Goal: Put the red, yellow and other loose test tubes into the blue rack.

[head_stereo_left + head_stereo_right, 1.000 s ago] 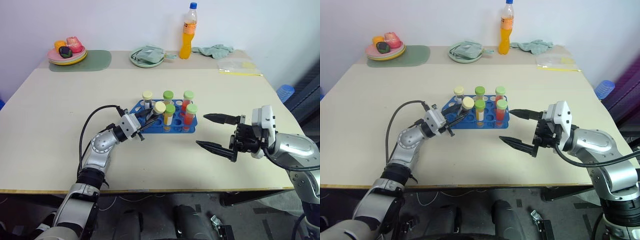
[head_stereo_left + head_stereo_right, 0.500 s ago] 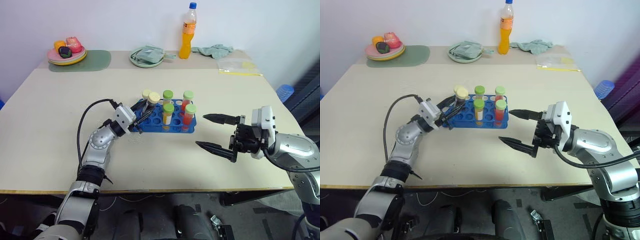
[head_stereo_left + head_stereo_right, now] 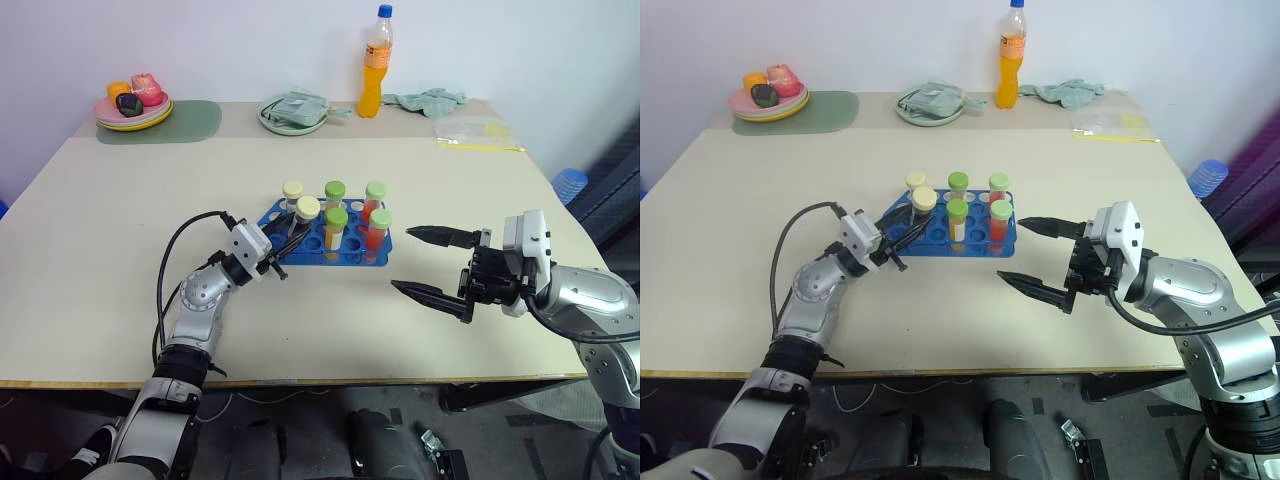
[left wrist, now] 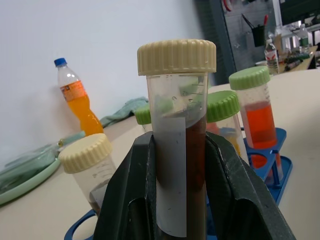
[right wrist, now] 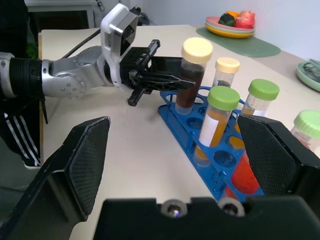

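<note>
blue rack [image 3: 330, 245] on beige table [image 3: 120, 250] | left end effector [image 3: 292, 232] clamps brown tube [image 4: 180, 150] | right end effector [image 3: 425, 262] wide, empty

A broad beige table [image 3: 120, 240] fills the frame, and the blue rack [image 3: 327, 249] sits on it at the centre. Along the far edge, from upper left: a green mat [image 3: 190, 122] under stacked plates, a green dish [image 3: 293, 124] holding a cloth, an orange drink bottle [image 3: 376, 66], a crumpled green cloth [image 3: 428, 100] and a clear plastic bag [image 3: 470, 133] at upper right.
</note>
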Controlling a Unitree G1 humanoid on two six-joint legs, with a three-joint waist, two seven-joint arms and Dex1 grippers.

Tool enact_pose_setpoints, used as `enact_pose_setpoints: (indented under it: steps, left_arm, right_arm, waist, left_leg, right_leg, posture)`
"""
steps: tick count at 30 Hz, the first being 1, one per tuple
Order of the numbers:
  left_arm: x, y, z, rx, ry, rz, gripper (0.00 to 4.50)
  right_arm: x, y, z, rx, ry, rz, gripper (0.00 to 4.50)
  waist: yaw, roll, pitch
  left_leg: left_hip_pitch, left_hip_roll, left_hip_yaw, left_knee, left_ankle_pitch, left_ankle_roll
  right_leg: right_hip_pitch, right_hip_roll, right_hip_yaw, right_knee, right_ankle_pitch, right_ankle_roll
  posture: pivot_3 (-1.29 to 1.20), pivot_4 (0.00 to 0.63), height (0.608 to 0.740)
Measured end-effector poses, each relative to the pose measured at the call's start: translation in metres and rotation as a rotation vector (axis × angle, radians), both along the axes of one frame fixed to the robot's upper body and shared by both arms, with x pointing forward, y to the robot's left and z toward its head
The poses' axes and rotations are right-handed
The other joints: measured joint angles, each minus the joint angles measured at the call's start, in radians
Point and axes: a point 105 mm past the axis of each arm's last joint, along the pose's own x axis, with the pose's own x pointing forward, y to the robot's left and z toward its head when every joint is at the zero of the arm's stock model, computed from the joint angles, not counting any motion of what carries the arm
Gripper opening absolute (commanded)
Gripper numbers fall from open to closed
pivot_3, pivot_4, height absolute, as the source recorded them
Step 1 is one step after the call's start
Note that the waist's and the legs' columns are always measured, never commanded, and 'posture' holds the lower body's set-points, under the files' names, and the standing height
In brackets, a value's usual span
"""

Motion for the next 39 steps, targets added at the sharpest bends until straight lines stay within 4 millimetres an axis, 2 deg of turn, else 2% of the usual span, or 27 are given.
enact_pose_setpoints:
  steps: [5,10,14,17,24,25,32,39]
  left_arm:
    - [-0.001,-0.001,-0.003,-0.013,0.019,-0.007,0.77]
    - [0.003,0.002,-0.003,-0.098,0.084,-0.002,0.77]
    - [0.008,0.009,-0.016,-0.154,0.193,0.029,0.77]
    - [0.009,0.011,-0.017,-0.169,0.215,0.042,0.77]
    - [0.005,0.019,-0.017,-0.179,0.227,0.041,4.15]
    - [0.001,0.021,-0.015,-0.161,0.212,0.035,4.49]
    - [-0.025,0.06,0.002,-0.086,0.228,0.036,4.49]
    - [-0.059,0.105,0.017,0.004,0.467,-0.045,4.49]
  right_arm:
    - [0.0,0.0,0.0,0.001,-0.001,-0.003,4.5]
    - [0.0,0.0,0.0,0.001,-0.001,-0.004,4.5]
    - [0.0,0.0,0.0,0.001,-0.001,-0.003,4.5]
    - [0.001,0.001,0.002,0.0,-0.009,0.001,4.5]
    - [0.001,0.001,0.004,-0.001,-0.015,0.01,4.5]
    - [0.002,0.002,0.004,-0.002,-0.02,0.013,4.5]
    - [0.004,-0.002,0.001,-0.009,-0.013,0.021,4.5]
    - [0.007,-0.01,-0.007,-0.018,0.01,0.022,4.5]
  waist:
    - [0.001,0.0,0.0]
    - [0.001,0.0,0.0]
    - [-0.002,0.0,0.0]
    - [-0.003,0.0,0.0]
    - [-0.002,0.0,0.0]
    - [-0.003,0.0,0.0]
    - [-0.004,0.0,0.0]
    - [-0.006,0.0,0.0]
  left_leg:
    - [0.0,0.0,0.0,0.0,0.0,0.0]
    - [0.0,0.0,0.0,0.0,0.0,0.0]
    - [0.0,0.0,0.0,0.0,0.0,0.0]
    - [0.0,0.0,0.0,0.0,0.0,0.001]
    - [0.0,0.0,0.0,0.0,0.0,0.001]
    - [0.0,0.0,0.0,0.0,0.0,0.001]
    - [0.0,0.001,0.0,0.0,-0.001,0.001]
    - [0.001,0.002,0.001,0.0,-0.001,0.001]
  right_leg:
    - [0.0,0.0,0.0,0.0,0.0,0.0]
    - [0.0,0.0,0.0,0.0,0.0,0.0]
    - [0.0,0.0,0.0,0.0,0.0,0.0]
    - [0.0,0.0,0.0,0.0,0.0,0.0]
    - [0.0,0.0,0.0,0.0,0.0,0.0]
    - [0.0,0.0,0.0,0.0,0.0,0.0]
    - [0.0,0.0,0.0,0.0,-0.001,-0.002]
    - [-0.001,0.0,0.0,0.001,-0.002,-0.004]
  posture:
    - [0.0,0.15,0.74]
    - [0.0,0.15,0.74]
    - [0.0,0.15,0.74]
    - [0.0,0.15,0.74]
    - [0.0,0.15,0.74]
    - [0.0,0.15,0.74]
    - [0.0,0.15,0.74]
    - [0.0,0.15,0.74]
